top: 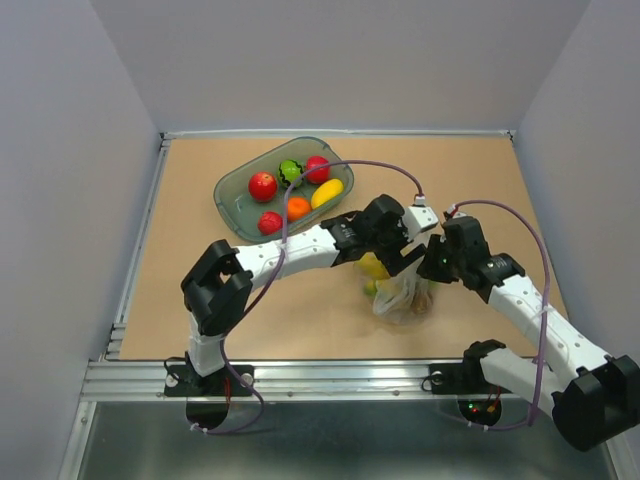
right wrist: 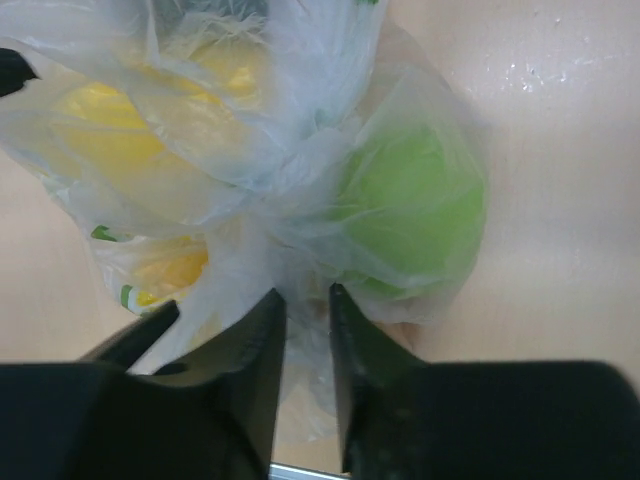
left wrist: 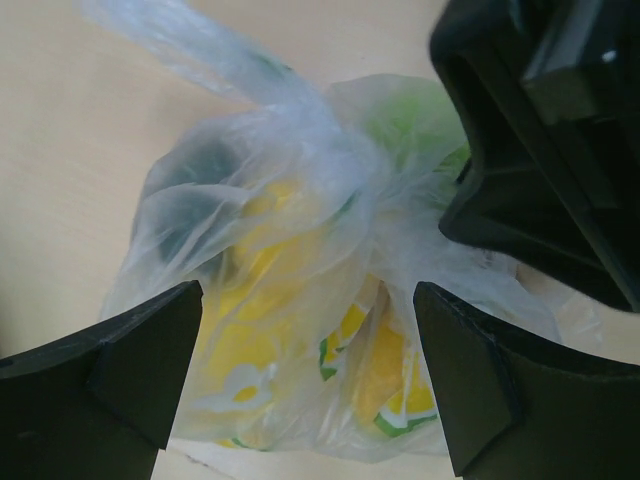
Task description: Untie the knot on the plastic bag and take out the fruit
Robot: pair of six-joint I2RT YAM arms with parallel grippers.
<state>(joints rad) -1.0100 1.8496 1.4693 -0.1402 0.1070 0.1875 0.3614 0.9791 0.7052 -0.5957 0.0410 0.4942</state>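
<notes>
The clear plastic bag [top: 398, 298] with green and yellow marks lies on the table just right of centre, its knot still tied. My left gripper [top: 400, 262] is open, its jaws standing wide on either side of the bag [left wrist: 300, 250] just below the knot [left wrist: 335, 165]. My right gripper [top: 428, 272] is shut on the twisted plastic at the knot [right wrist: 290, 225]. Inside the bag show yellow fruit [left wrist: 255, 300], a green apple [right wrist: 410, 210] and a dark piece [left wrist: 200, 170].
The grey-green tray [top: 225, 195] stands at the back left with red apples [top: 263, 186], an orange [top: 298, 207], a strawberry [top: 270, 222] and a yellow mango [top: 327, 193]. My right gripper's black body [left wrist: 540, 130] fills the upper right of the left wrist view.
</notes>
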